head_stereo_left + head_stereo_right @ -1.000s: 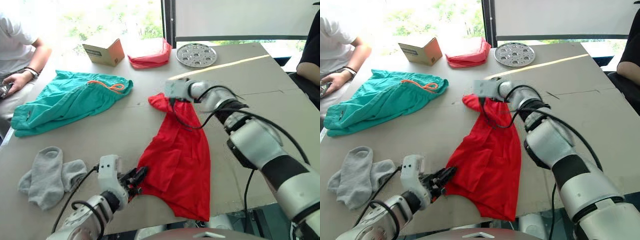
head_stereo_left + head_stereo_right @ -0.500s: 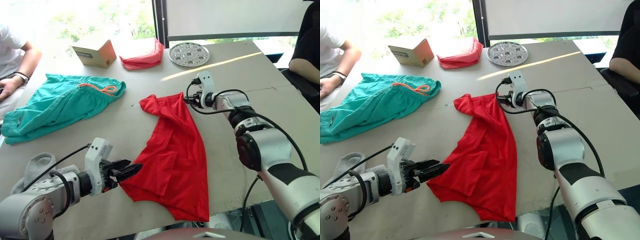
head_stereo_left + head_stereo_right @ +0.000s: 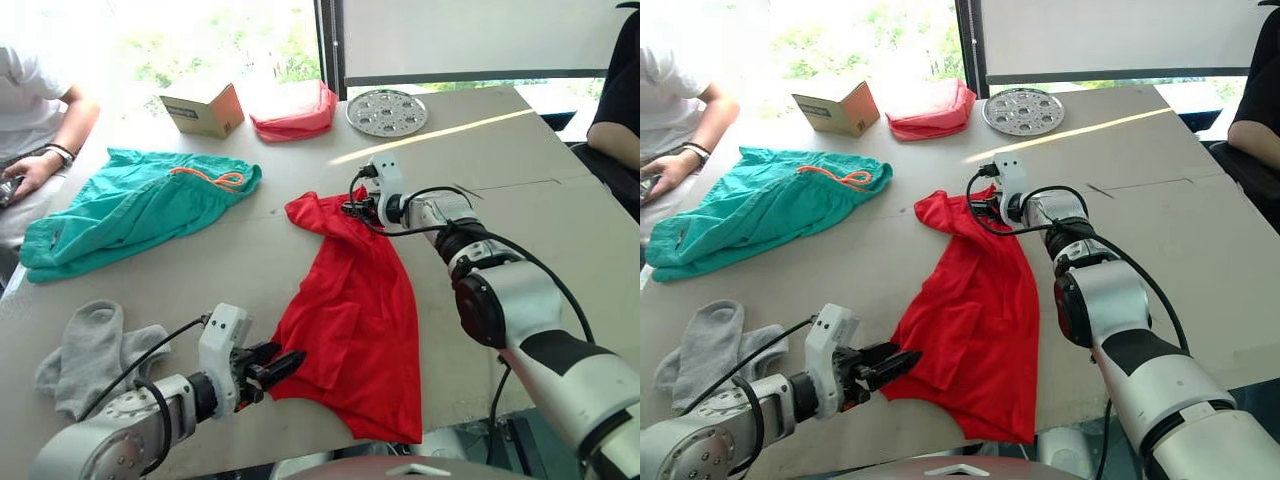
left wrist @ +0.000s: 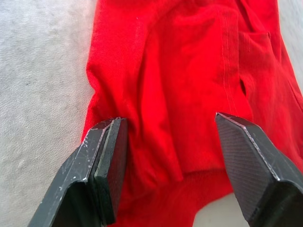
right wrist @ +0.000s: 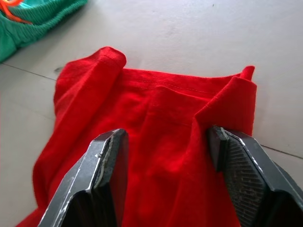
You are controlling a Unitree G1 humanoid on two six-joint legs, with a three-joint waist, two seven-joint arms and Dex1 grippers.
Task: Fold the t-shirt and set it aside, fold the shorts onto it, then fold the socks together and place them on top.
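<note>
Two grippers at t-shirt [image 3: 350, 305], crumpled mid-tabletop [image 3: 250, 260]. Step one: shirt fold. Left gripper [image 3: 283, 365] fingers spread at near edge; right gripper [image 3: 349, 209] fingers spread over far edge. Next: pinch both edges, fold. Shorts [image 3: 130, 205], socks [image 3: 90, 350] untouched at left.

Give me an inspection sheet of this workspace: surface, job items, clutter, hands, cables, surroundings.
Surface: tan table, a seam line near the right arm.
Job's things: red t-shirt lying crumpled mid-table; teal shorts unfolded at far left; grey socks loose at near left.
Clutter: cardboard box, pinkish-red cloth bundle, perforated metal disc, all at the far edge.
Hands: left hand open, fingers astride the shirt's near edge; right hand open over the shirt's far end.
Cables: black cables along both arms.
Surroundings: seated people at both sides, windows behind.
</note>
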